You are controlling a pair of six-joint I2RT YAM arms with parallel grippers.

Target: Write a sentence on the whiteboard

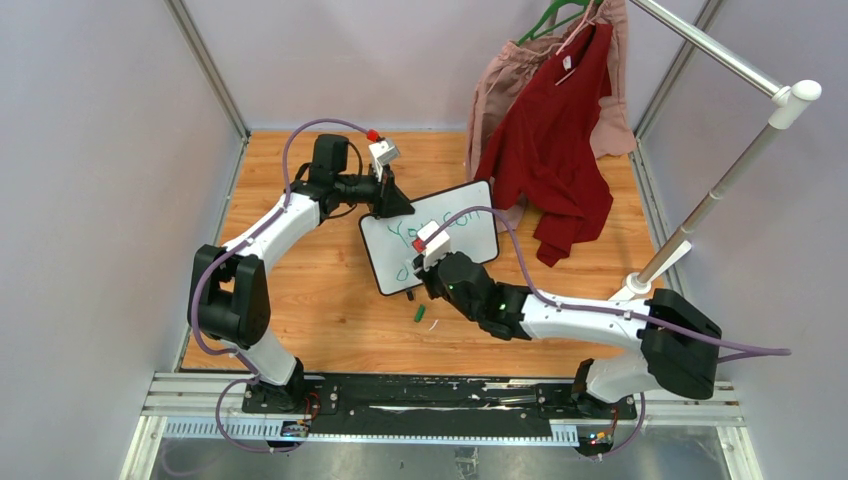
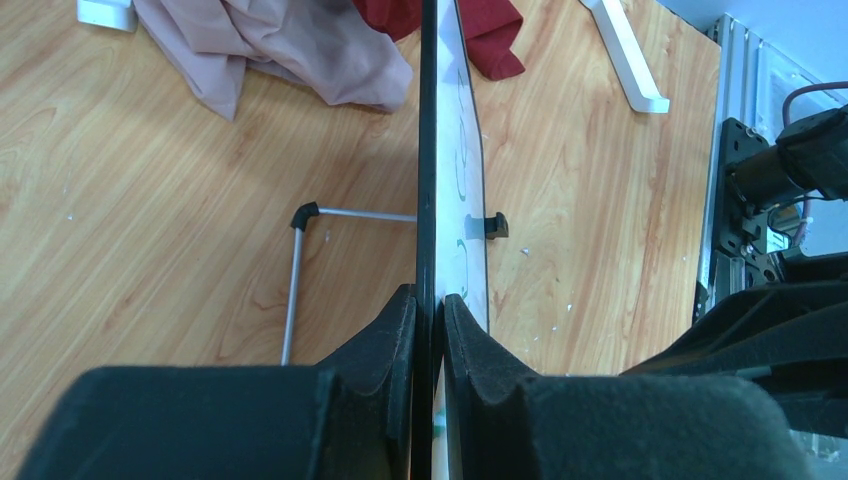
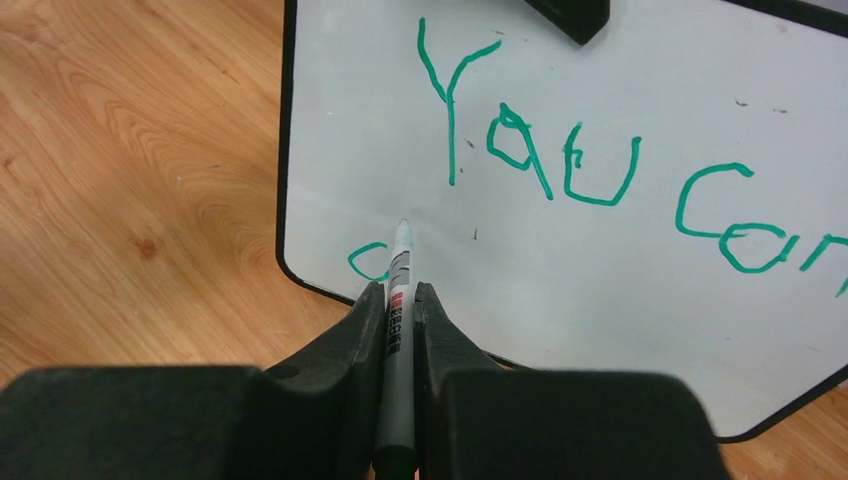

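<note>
The whiteboard [image 1: 400,262] stands tilted in the middle of the wooden table, black-framed. Green lettering [image 3: 590,170] on it reads "You can", with one curved green stroke [image 3: 366,262] below at its lower left. My left gripper [image 1: 393,205] is shut on the whiteboard's far edge; in the left wrist view its jaws [image 2: 430,305] clamp the board's thin black edge [image 2: 427,150]. My right gripper [image 1: 428,268] is shut on a grey marker [image 3: 399,300], whose tip [image 3: 403,226] meets the white surface just right of the curved stroke.
A small green marker cap [image 1: 421,313] lies on the table near the board's front. A red garment [image 1: 550,150] and a pink one [image 1: 500,90] hang from a rack at the back right, their hems reaching the table. The rack's white pole [image 1: 720,185] stands at the right.
</note>
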